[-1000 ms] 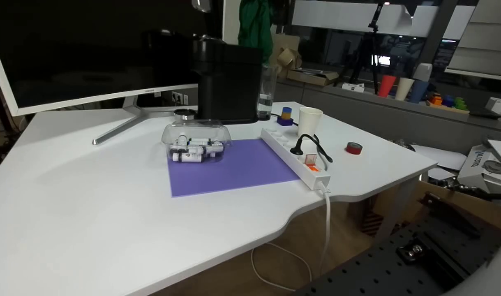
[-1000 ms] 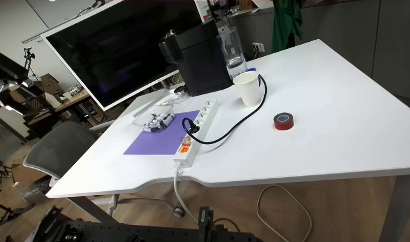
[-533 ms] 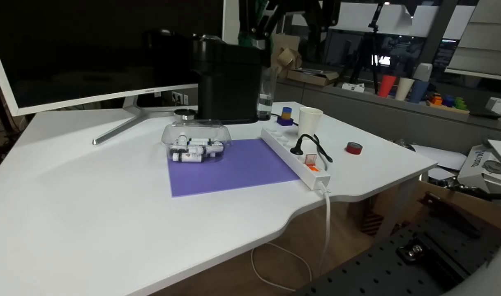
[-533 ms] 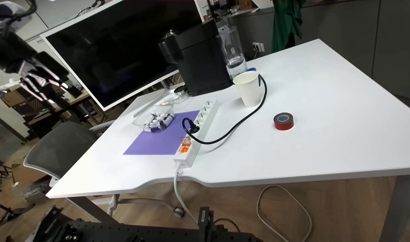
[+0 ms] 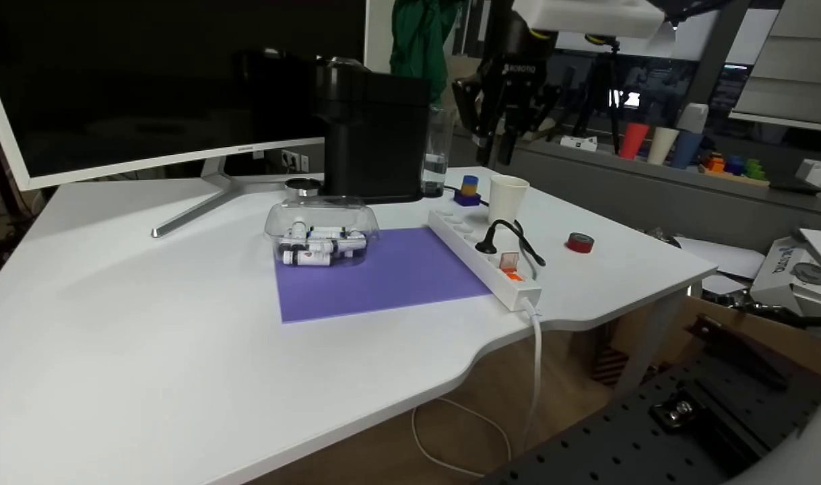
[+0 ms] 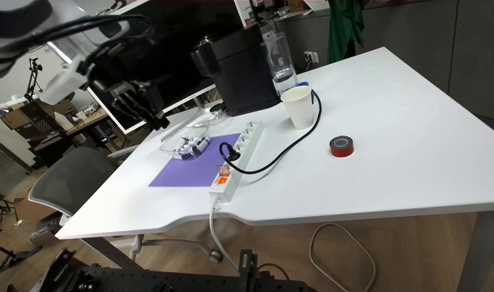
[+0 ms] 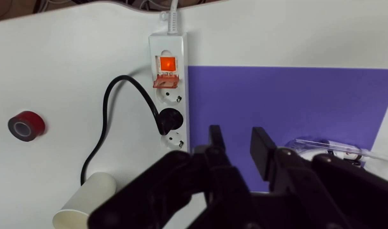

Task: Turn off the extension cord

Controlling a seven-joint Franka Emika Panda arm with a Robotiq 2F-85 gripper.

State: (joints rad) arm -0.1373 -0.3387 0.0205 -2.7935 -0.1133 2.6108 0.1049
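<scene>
The extension cord is a white power strip (image 7: 168, 41) on the table, seen in both exterior views (image 5: 481, 266) (image 6: 226, 192). Its orange switch (image 7: 167, 64) glows near the cable end, under a transparent red cover (image 7: 166, 81) that is flipped up. A black plug (image 7: 172, 118) sits in one of the sockets. My gripper (image 7: 237, 140) hangs above the purple mat, to the strip's right in the wrist view; its jaws are apart, part-way closed, with nothing between them. In an exterior view the gripper (image 5: 495, 151) is high over the table's far side, away from the strip.
A white paper cup (image 7: 92, 194) stands beside the strip, and a red tape roll (image 7: 26, 125) lies on the table. A clear box with white tubes (image 5: 322, 236) rests on the purple mat (image 5: 383, 289). Behind are a black machine (image 5: 376, 135) and a monitor (image 5: 147, 81).
The arm has swung in over the table from the side, bringing the gripper nearer the strip and into the first exterior view. Its fingers have drawn closer together. The objects on the table have not moved.
</scene>
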